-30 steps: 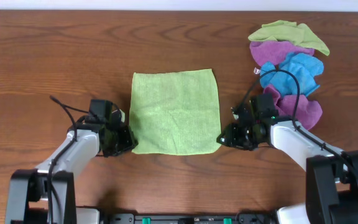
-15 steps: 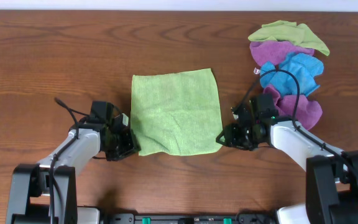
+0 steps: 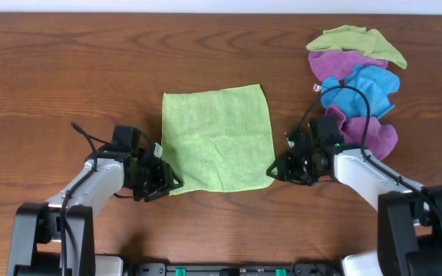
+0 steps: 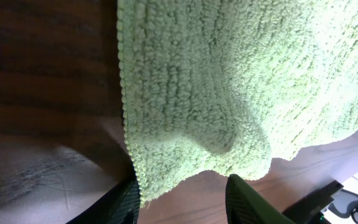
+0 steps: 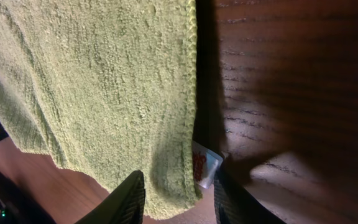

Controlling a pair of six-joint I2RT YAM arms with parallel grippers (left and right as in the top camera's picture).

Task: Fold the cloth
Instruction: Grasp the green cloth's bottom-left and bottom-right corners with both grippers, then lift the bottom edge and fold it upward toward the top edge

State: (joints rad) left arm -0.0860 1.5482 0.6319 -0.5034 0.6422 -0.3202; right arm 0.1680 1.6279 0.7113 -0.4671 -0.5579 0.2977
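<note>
lime-green cloth (image 3: 217, 139) lying flat on the wooden worktop (image 3: 67, 69), left gripper (image 3: 165, 182) open around its near-left corner, right gripper (image 3: 273, 170) part open around its near-right corner beside the white tag (image 5: 205, 164)

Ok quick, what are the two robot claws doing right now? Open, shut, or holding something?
Left gripper: part open and closing at the near left corner of the green cloth.
Right gripper: part open at the cloth's near right corner, next to the little white tag.

Even overhead light, shadowed wrist views
</note>
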